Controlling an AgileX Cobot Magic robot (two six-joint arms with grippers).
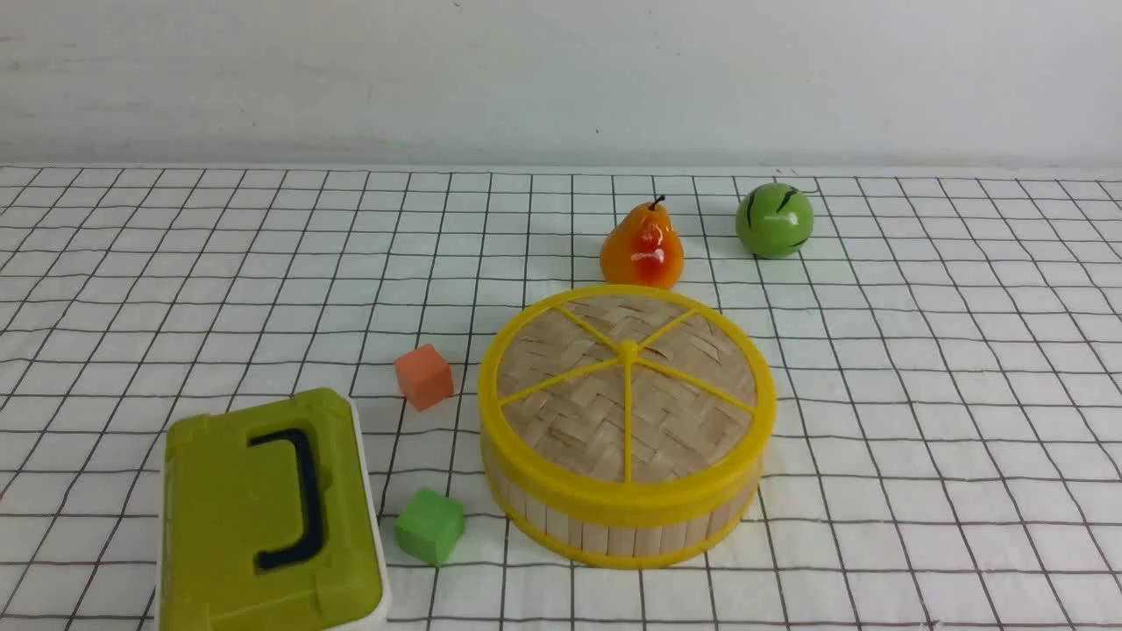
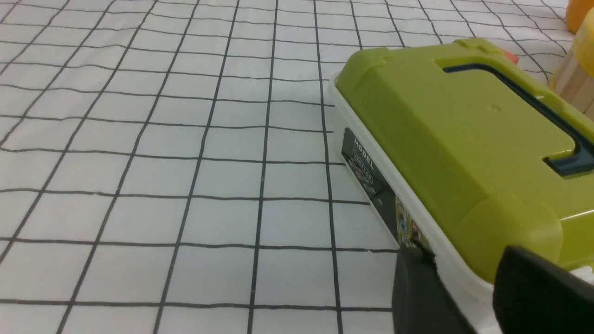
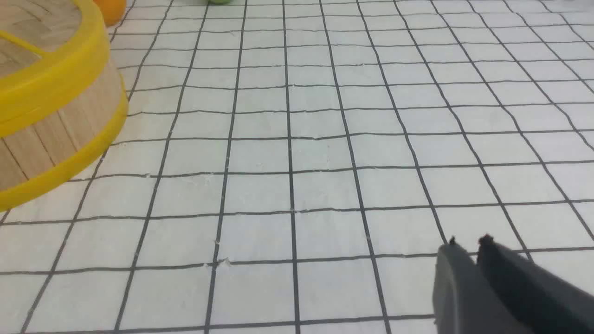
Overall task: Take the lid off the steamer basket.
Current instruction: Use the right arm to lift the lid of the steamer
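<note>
The lid [image 1: 627,377], woven bamboo with a yellow rim and spokes, sits closed on the steamer basket [image 1: 614,530] near the middle of the checked cloth. Neither arm shows in the front view. In the right wrist view the basket [image 3: 55,130] and its lid [image 3: 51,79] lie far off to the side of my right gripper [image 3: 468,242], which is shut and empty over bare cloth. My left gripper [image 2: 464,260] stands open just by a corner of the olive-green box [image 2: 464,130], with nothing held. A sliver of the basket [image 2: 573,81] shows beyond that box.
The olive-green box [image 1: 272,517] with a dark handle lies at the front left. An orange cube [image 1: 423,375] and a green cube [image 1: 429,524] sit between it and the basket. Behind the basket are an orange pear [image 1: 642,245] and a green ball-like fruit [image 1: 774,219].
</note>
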